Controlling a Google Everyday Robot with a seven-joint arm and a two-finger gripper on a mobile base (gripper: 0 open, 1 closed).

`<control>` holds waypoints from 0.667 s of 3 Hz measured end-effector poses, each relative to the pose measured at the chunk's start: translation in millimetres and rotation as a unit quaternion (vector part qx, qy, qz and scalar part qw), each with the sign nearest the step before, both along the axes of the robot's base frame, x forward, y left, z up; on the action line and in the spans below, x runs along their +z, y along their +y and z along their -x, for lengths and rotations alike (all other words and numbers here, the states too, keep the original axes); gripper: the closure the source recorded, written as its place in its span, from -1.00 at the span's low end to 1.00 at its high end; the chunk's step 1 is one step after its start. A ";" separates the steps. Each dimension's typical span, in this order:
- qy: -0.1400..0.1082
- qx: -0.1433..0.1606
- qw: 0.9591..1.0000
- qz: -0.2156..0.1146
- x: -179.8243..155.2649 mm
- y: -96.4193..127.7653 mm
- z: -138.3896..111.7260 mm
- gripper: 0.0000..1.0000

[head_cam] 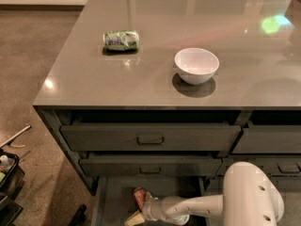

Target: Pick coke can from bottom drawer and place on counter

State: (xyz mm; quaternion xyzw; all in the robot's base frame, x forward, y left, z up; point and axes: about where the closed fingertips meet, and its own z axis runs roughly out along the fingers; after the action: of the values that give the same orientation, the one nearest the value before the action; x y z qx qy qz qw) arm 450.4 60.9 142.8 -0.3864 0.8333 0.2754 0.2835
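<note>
The coke can (139,195) is a small red-orange can in the open bottom drawer (113,202), at the bottom of the camera view. My gripper (138,211) reaches into that drawer from the right on its white arm and sits right at the can, just in front of it. The gripper partly covers the can. The counter (141,84) is the glossy grey-brown top above the drawers.
A green-and-white can (121,40) lies on its side on the counter's left part. A white bowl (196,65) stands near the counter's middle. Two handled drawers (150,138) are shut above the open one. A dark bin (7,182) stands on the floor at the left.
</note>
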 end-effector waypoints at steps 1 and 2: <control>-0.002 0.001 1.000 0.001 -0.4 2.4 -1.1 -1.00; -0.002 0.001 1.000 0.001 -0.4 2.5 -1.1 -0.81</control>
State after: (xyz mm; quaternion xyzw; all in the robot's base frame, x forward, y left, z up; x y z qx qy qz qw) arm 451.5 63.4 142.4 -0.3881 0.8328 0.2737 0.2846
